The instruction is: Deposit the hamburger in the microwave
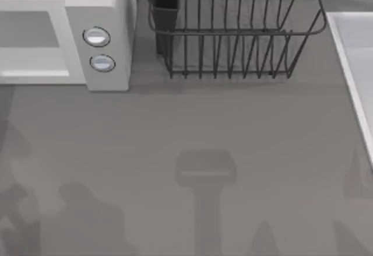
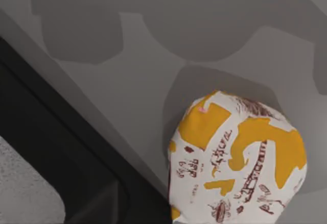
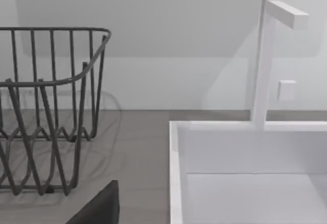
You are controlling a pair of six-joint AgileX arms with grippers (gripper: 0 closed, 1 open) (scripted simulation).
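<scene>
Grey desk (image 1: 192, 122) stretches below me, with the white boxy microwave (image 1: 108, 11) and its two round silvery-blue knobs at the far left corner. Beside it along the far edge stands a dark wire dish rack (image 1: 233, 34), and a white sink basin (image 3: 245, 173) sits at the right edge. From my left wrist, the paper-wrapped hamburger (image 2: 237, 160), white with orange and brown print, rests on the desk. Whether my grippers are open, I cannot tell.

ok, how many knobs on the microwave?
2, stacked on the microwave side panel at the table's back left: upper knob, lower knob. None seem hidden.
</scene>
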